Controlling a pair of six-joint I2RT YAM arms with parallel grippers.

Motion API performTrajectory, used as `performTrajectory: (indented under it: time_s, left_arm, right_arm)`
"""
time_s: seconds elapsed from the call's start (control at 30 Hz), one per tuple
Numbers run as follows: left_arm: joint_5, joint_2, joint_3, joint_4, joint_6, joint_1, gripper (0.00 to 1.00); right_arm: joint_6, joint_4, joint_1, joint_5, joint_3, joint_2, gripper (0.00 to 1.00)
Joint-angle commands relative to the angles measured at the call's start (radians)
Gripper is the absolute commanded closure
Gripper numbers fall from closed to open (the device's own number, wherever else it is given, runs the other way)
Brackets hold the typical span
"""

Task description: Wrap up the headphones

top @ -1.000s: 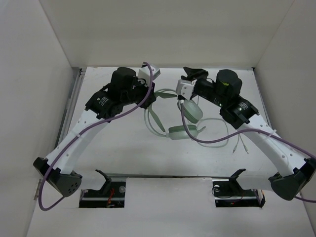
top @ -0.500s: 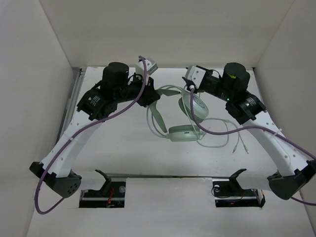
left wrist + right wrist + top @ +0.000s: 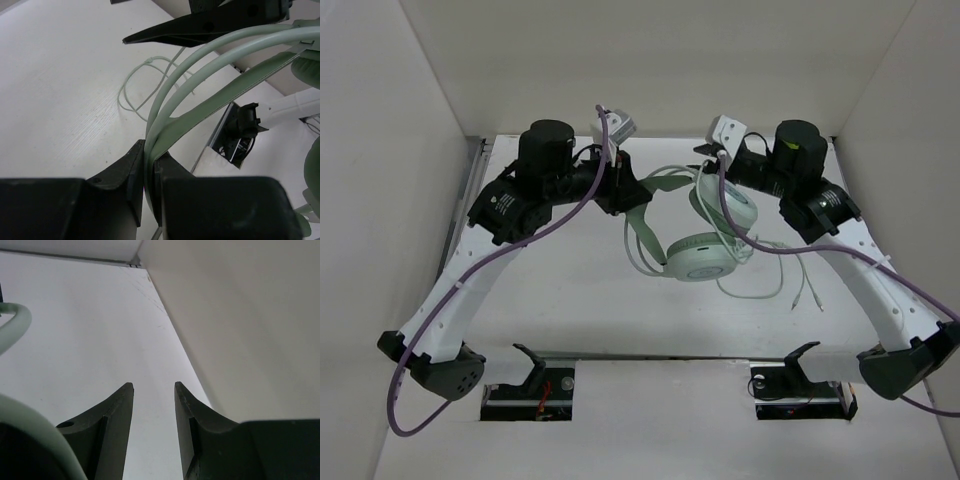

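My left gripper (image 3: pixel 149 154) is pinched tight on the thin headband of the headphones (image 3: pixel 701 262), the earcups out past my fingertips; my right gripper (image 3: pixel 153 390) has its fingers spread, nothing between them, one earcup just beside it
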Motion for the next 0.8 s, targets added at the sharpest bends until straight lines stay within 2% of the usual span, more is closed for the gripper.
performTrajectory:
  time_s: [0.0,0.13,0.3,0.4,0.6,0.77]
  left_arm:
    - [0.134,-0.028,0.087,0.117,-0.097,0.011,1.0]
    - [0.154,-0.018,0.1,0.166,-0.168,0.04,1.0]
    - [0.171,-0.008,0.103,0.217,-0.228,0.071,1.0]
    - [0.18,0.0,0.113,0.241,-0.261,0.089,1.0]
    - [0.2,0.025,0.147,0.314,-0.352,0.144,1.0]
    - [0.203,0.057,0.201,0.32,-0.37,0.16,1.0]
  right_arm:
    - [0.15,-0.002,-0.029,-0.059,0.033,0.002,0.71]
    - [0.225,0.009,-0.034,-0.093,0.029,-0.008,0.67]
    - [0.358,0.049,-0.069,-0.148,0.043,-0.012,0.49]
    - [0.444,0.079,-0.092,-0.174,0.046,-0.017,0.45]
    - [0.68,0.164,-0.127,-0.266,0.012,-0.038,0.41]
    - [0.825,0.245,-0.124,-0.316,-0.034,-0.067,0.41]
